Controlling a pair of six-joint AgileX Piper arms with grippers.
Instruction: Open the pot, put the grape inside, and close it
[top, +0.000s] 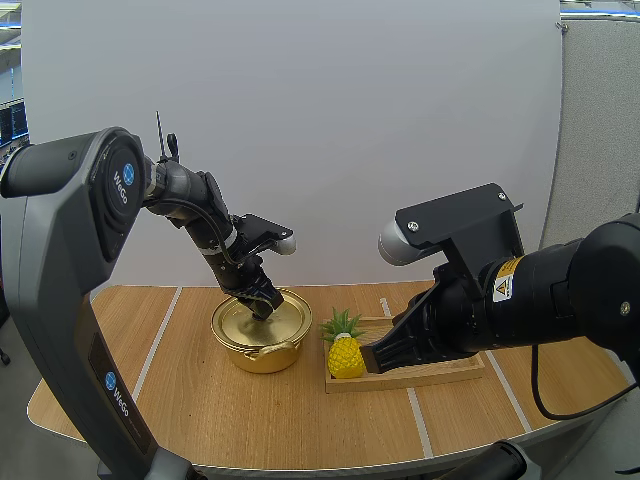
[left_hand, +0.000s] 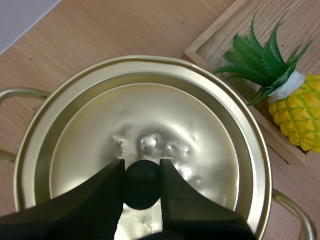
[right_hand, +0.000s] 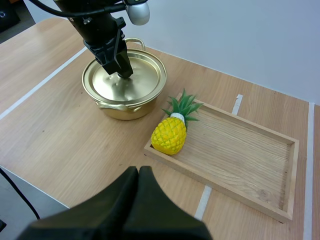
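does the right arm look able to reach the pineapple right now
Probably yes: the pineapple lies uncovered in the wooden tray, the left pincer is away on the pot lid, but the right pincer is shut.

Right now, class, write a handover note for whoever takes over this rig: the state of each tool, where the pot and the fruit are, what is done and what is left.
Left tool: pinching the black knob of the lid, which sits on the gold pot.
Right tool: shut on nothing, above the table near the wooden tray.
Fruit: a pineapple, lying on the tray at the end nearest the pot.
Done: knob gripped.
Left: let go of the lid and pull away.
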